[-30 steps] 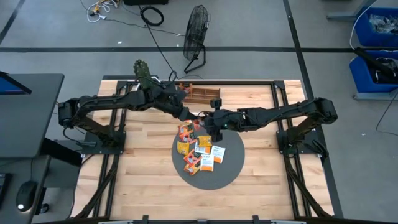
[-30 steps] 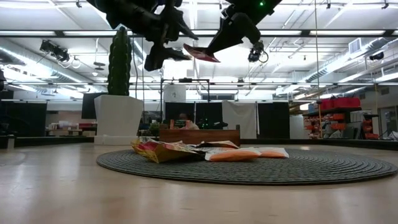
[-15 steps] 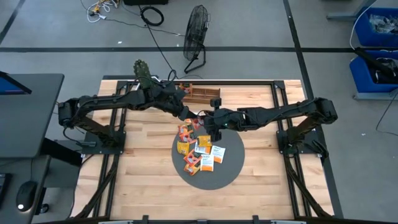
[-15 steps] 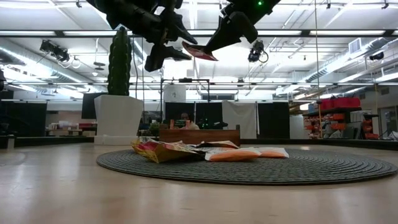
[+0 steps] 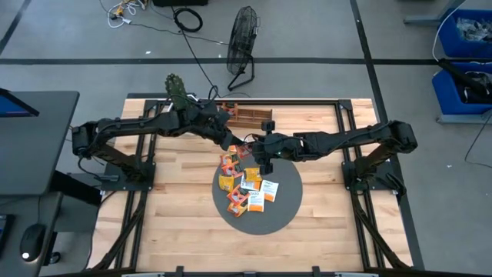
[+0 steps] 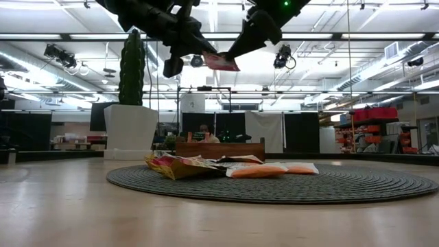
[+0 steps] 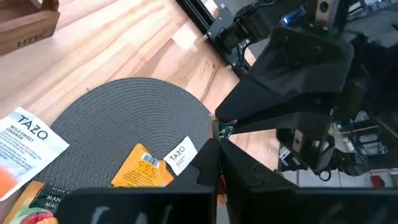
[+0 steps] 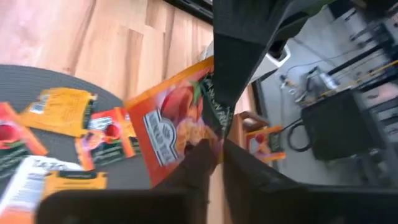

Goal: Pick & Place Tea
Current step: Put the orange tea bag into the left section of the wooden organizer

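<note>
Both grippers meet in mid-air at frame centre, high view, above the far edge of the grey mat (image 5: pixel 283 211).

Left gripper (image 6: pixel 203 49): fingers pinched together on one edge of a red-orange sachet (image 6: pixel 221 62). Left wrist view shows its two dark fingers closed to a thin line, with a sliver of the packet between them.

Right gripper (image 6: pixel 232 55): touching the opposite edge of the same sachet. Its fingers look nearly together around the packet edge in the right wrist view, but whether they clamp it or have begun to let go, cannot tell.

Sachet sits high in the low view, upper centre, slightly tilted, well clear of the table.

Remaining tea pile (image 5: pixel 246 185): orange, white and red packets heaped on the left half of the mat, some overlapping.

Wooden tray (image 5: pixel 247 117): beyond the mat, toward upper centre of the high view.
</note>
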{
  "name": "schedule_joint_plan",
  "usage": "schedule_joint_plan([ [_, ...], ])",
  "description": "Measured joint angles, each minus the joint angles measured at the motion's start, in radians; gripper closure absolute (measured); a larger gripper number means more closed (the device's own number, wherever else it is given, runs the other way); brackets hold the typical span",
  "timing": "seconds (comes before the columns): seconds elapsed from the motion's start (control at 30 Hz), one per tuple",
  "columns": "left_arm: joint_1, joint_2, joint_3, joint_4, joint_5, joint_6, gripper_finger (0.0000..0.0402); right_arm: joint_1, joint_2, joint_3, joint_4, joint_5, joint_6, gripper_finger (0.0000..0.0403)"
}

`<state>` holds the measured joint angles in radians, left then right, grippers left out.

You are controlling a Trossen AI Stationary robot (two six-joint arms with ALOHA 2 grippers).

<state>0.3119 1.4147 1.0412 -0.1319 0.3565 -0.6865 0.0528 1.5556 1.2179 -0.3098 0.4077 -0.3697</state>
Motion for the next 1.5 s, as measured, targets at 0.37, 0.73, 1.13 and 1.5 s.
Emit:
schedule_joint_plan([
  [0.37,-0.025,0.000,-0.001,0.035,-0.010,0.104,0.0398,0.000,-0.141,0.000,-0.196,-0.010,0.346,0.0204],
  [0.73,-0.101,-0.001,-0.001,0.371,-0.108,0.382,0.0398,-0.052,-0.217,0.000,-0.242,-0.166,0.687,0.0177],
  [1.13,-0.126,-0.002,-0.001,0.427,-0.132,0.470,0.0399,-0.054,-0.233,0.000,-0.142,-0.319,0.703,0.0214],
  [1.5,-0.126,-0.002,-0.001,0.434,-0.135,0.473,0.0399,-0.054,-0.233,0.000,-0.131,-0.332,0.701,0.0316],
])
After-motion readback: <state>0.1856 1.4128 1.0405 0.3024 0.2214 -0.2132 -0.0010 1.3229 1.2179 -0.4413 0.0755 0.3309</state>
